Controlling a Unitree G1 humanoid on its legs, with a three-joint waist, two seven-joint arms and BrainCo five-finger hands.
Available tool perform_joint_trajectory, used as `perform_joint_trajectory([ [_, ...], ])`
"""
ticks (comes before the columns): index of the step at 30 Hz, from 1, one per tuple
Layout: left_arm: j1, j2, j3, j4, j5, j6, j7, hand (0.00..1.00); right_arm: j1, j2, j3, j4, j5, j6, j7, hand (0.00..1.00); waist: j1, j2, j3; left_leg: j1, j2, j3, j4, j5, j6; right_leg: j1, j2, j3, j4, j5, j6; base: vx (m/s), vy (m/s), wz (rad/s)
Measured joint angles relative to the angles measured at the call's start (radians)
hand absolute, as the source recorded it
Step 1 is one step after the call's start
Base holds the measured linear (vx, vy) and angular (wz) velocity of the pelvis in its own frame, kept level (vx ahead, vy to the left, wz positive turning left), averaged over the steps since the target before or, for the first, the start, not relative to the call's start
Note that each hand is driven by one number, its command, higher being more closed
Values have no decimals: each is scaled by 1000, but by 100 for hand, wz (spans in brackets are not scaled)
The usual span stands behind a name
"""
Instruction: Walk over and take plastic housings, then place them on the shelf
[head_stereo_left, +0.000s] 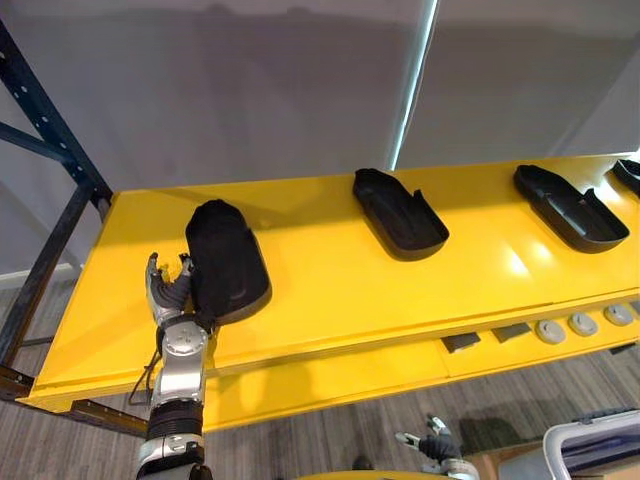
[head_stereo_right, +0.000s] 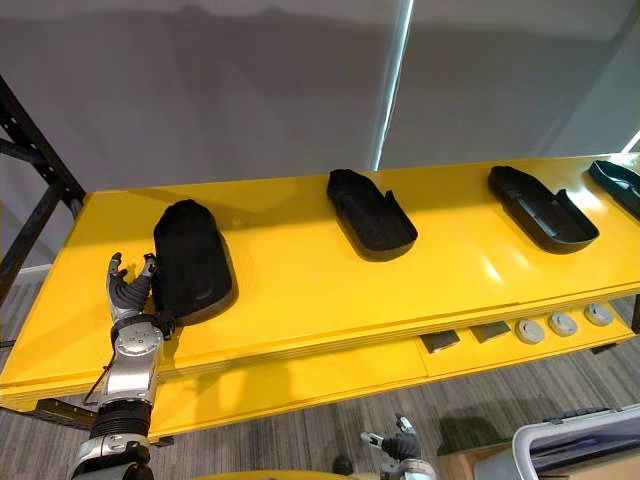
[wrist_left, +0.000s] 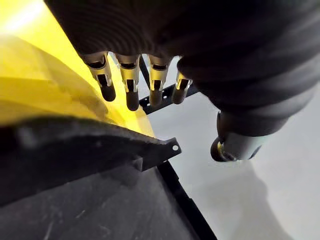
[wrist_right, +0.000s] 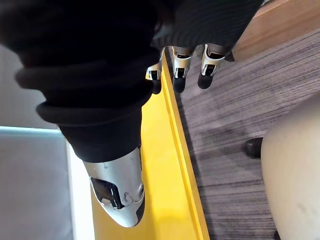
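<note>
Left robot hand (head_stereo_left: 166, 292) is up at the shelf's (head_stereo_left: 340, 285) front-left, fingers straight and spread, gripping nothing, right against the left side of the dome-up housing (head_stereo_left: 228, 262). Three more housings, middle (head_stereo_left: 400, 213), right and far right (head_stereo_left: 570, 207), lie hollow-up along the back. Right robot hand (head_stereo_left: 437, 448) hangs low below the front edge, relaxed and empty.

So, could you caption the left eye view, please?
Open left hand beside a black plastic housing on the yellow shelf.
</note>
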Motion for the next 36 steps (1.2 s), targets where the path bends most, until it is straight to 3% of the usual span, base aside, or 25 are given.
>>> perform_joint_trajectory([
  [9,-14,1,-5,-21,34,1,28,0,-5,-1,1,7,0,0,-1,0,0,-2,4,5,-1,-10,-6,0,0,5,-3,-6,0,0,-1,-32,-9,2],
  [15,69,-23,-100,-385,189,-26,47,0,-6,-1,2,16,3,-20,-2,0,14,-7,19,-1,-3,-22,0,0,0,7,-11,-13,1,-1,1,4,0,5],
  [19,189,-95,-192,-573,260,-60,39,0,-7,-1,2,20,3,-35,-4,0,16,-5,22,-1,7,-26,0,-1,1,11,-10,-16,2,-1,1,14,-13,3],
  [20,226,-113,-231,-612,271,-72,36,100,-7,-1,3,20,3,-36,-5,0,18,-4,22,0,9,-29,0,-2,1,14,-10,-18,2,-2,2,-6,-19,5],
  [26,387,-157,-353,-760,296,-154,-22,100,-2,1,5,7,3,-39,-6,0,27,13,33,18,10,-32,-6,-19,7,24,-11,-24,40,-44,26,-24,-2,4],
  [29,450,-166,-376,-784,295,-188,-71,100,11,1,4,1,3,-39,-7,0,45,12,33,17,10,-33,-6,-19,8,24,-13,-33,47,-49,29,12,-4,6],
  [36,508,-193,-400,-718,283,-194,-153,100,24,2,8,-5,3,-38,-6,0,70,3,27,17,5,-29,1,-24,10,26,-23,-45,52,-48,28,22,4,5],
])
